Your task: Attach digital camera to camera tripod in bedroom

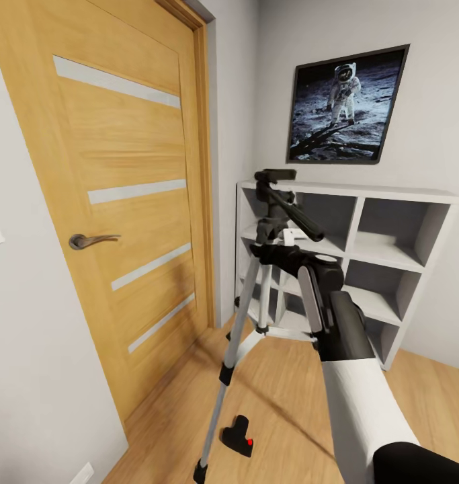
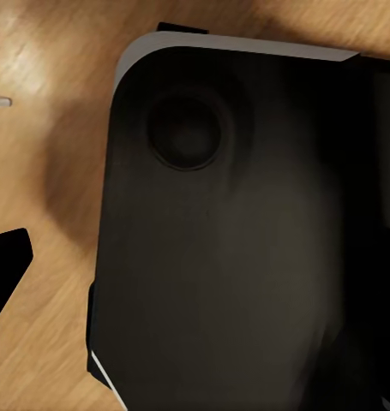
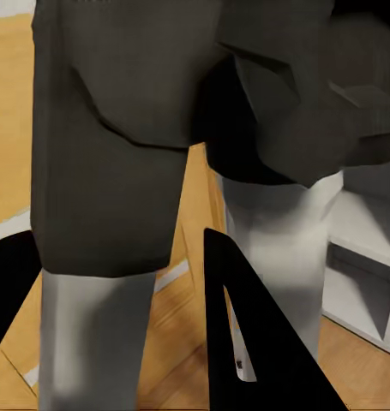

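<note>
The camera tripod (image 1: 269,269) stands on the floor (image 1: 283,396) before the shelving (image 1: 363,262), with the door (image 1: 115,202) at its nine o'clock. The digital camera (image 1: 238,435) lies on the floor near the tripod's front foot, at about one to two o'clock from it. The right gripper (image 1: 273,254) reaches the tripod's upper joint, seemingly touching it

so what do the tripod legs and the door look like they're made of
The camera tripod legs look like brushed silver metal tubes with matte black, probably plastic, joints. The door looks like satin oak or oak veneer, with visible grain, pale frosted strips and a dull metal handle.
</note>
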